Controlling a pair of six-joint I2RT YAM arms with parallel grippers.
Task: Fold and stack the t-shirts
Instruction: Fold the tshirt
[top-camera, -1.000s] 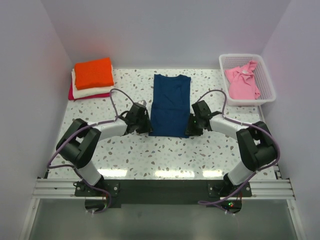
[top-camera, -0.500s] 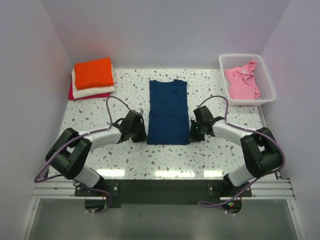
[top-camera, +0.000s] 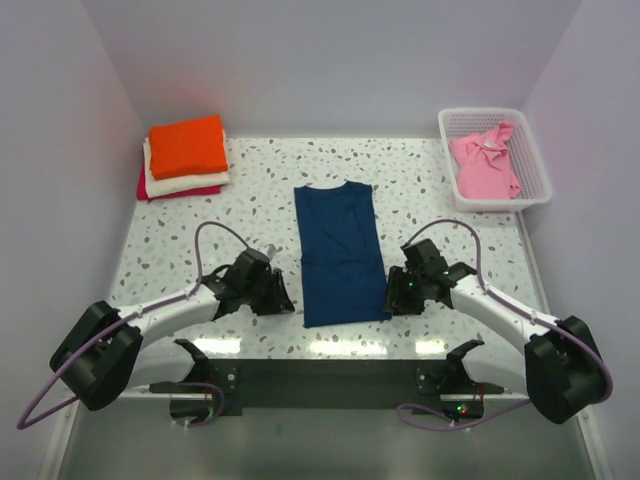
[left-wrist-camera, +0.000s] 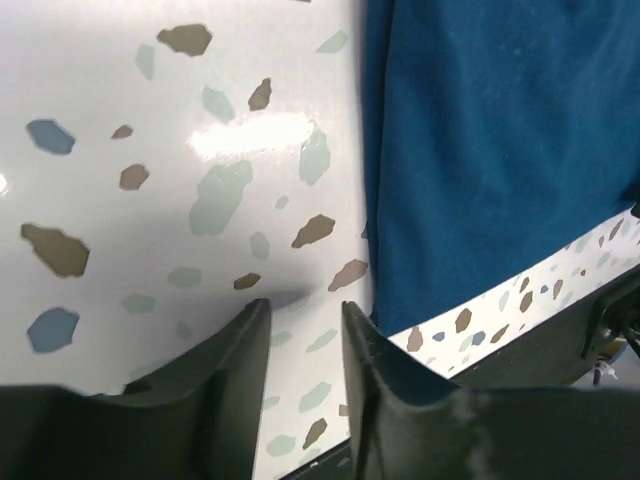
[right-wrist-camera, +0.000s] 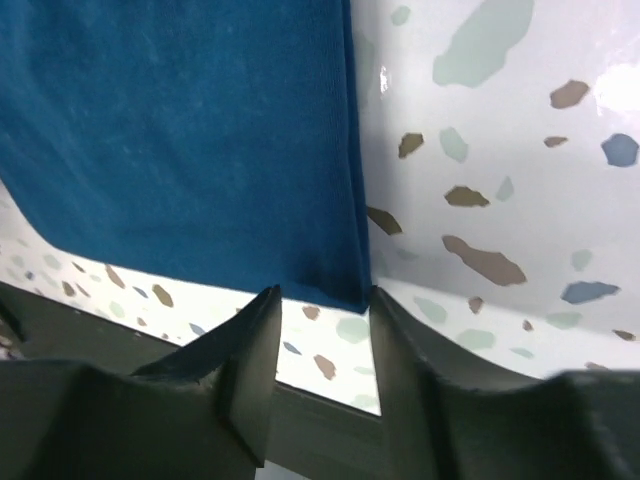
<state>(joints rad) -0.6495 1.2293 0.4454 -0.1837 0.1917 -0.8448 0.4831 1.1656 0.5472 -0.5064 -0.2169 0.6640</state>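
1. Looking down from above, you had the navy t-shirt (top-camera: 342, 250) lying flat as a long narrow strip at the middle of the table (top-camera: 180, 250), collar end far, hem near.
2. Your left gripper (top-camera: 284, 298) sat low just beside the strip's near left corner. Your right gripper (top-camera: 393, 297) sat just beside its near right corner.
3. On the left wrist camera, your left gripper's fingers (left-wrist-camera: 235, 350) stood a little spread, with only bare speckled tabletop in the gap. The shirt's left edge ran just right of the right-hand finger, and I could not tell whether that finger touched the cloth.
4. On the right wrist camera, your right gripper was also parted. The shirt's near right corner lay at the mouth of the gap between the two tips, unpinched.
5. At the far left you had the orange t-shirt (top-camera: 187, 145) folded on top of the cream t-shirt (top-camera: 185, 183) and the magenta t-shirt (top-camera: 148, 190). The pink t-shirt (top-camera: 485, 165) lay crumpled in the white basket (top-camera: 545, 180) at the far right, well apart from both grippers.
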